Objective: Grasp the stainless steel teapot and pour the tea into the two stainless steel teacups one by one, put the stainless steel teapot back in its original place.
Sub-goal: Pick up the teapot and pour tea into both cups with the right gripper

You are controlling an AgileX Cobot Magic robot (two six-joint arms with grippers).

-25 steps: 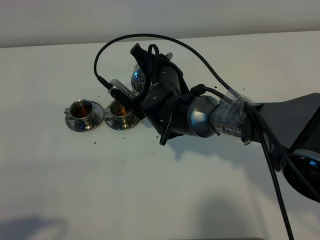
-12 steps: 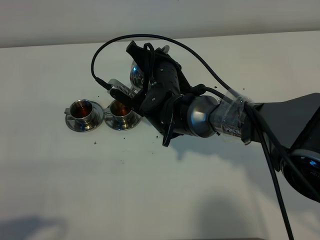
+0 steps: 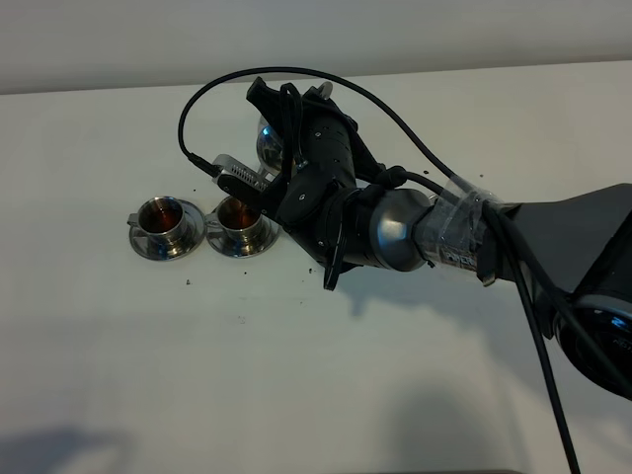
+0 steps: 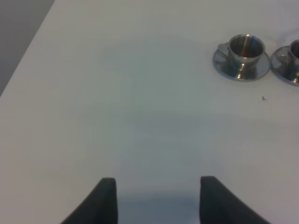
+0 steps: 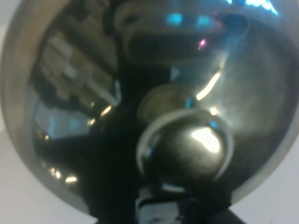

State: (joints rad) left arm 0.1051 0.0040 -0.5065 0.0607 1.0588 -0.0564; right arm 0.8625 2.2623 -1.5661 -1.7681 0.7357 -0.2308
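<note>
the right gripper (image 3: 293, 111), reaching in from 4 o'clock across the white table (image 3: 148, 375), has the stainless steel teapot (image 3: 267, 148) at its tip near the table's 12 o'clock edge. only a sliver of shiny belly shows past the black wrist in the high view. the right wrist camera is filled by the domed lid and its knob (image 5: 184, 144). the fingers themselves are hidden, but the pot sits so hard against the camera that the gripper looks clamped on it, probably at the handle.

the two stainless steel teacups stand side by side on their saucers, saucer rims just about touching. the nearer teacup (image 3: 240, 219) lies at about 7 o'clock from the pot, just beside the wrist. the outer teacup (image 3: 163, 219) is at its 9 o'clock. both show amber inside, but pouring into the nearer one still looks like the step in hand.

that move turns on one line: the arm's long axis runs from 4 o'clock to 10 o'clock, the pot at its far end and the cups close under its 8 o'clock side. the spout is hidden, so its heading cannot be told.

the left gripper (image 4: 156, 200) hangs over bare table, fingers spread and holding nothing, well apart from the cups. the right arm is the nearer by far.
</note>
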